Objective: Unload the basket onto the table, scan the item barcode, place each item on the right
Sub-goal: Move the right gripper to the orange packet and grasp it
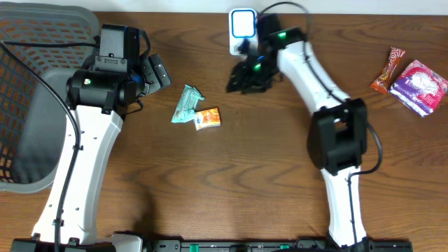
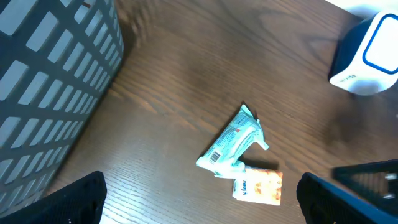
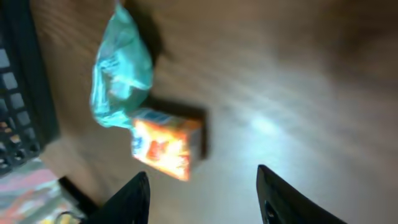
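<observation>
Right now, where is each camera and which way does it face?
Overhead: fixed above the table, facing straight down; left gripper, right gripper, basket, scanner.
Left wrist: on the left arm, facing down between spread fingers; basket, scanner.
Right wrist: on the right arm, facing down, blurred; fingers at bottom.
All share: teal packet, orange box.

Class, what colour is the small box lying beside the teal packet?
The small box is orange and white; the right wrist view shows it best.
</observation>
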`<state>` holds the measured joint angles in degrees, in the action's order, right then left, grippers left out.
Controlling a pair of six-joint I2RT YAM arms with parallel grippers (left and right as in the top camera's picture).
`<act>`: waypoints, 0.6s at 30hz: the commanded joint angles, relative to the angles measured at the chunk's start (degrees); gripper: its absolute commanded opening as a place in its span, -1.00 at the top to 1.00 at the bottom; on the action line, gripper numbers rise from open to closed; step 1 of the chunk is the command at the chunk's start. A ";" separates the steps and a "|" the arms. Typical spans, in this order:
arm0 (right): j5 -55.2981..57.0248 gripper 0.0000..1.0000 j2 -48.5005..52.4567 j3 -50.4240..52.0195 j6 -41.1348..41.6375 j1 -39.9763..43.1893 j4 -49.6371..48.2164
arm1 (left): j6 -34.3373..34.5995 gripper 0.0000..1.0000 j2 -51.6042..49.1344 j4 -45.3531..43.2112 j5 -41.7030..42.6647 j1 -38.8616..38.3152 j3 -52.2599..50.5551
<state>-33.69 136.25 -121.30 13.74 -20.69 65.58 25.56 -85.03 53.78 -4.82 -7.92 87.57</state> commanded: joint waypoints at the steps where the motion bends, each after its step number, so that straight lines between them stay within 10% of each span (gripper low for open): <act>1: -0.74 -0.04 -1.11 0.35 11.45 -3.23 1.40 | 0.46 -0.96 -0.31 0.17 -0.31 0.24 0.42; 10: -3.28 -0.11 -1.11 0.37 25.62 -9.66 6.58 | 0.46 -0.96 -0.31 0.17 -0.31 0.24 0.42; 13: -3.30 -0.82 -1.11 0.83 28.81 -11.78 7.17 | 0.46 -0.96 -0.31 0.17 -0.31 0.24 0.42; 18: 1.07 -0.82 -1.11 2.97 40.24 -15.02 6.84 | 0.46 -0.96 -0.31 0.17 -0.31 0.24 0.42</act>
<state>-35.46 136.25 -120.01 43.38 -34.06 72.38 25.54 -85.03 53.78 -4.82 -7.92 87.57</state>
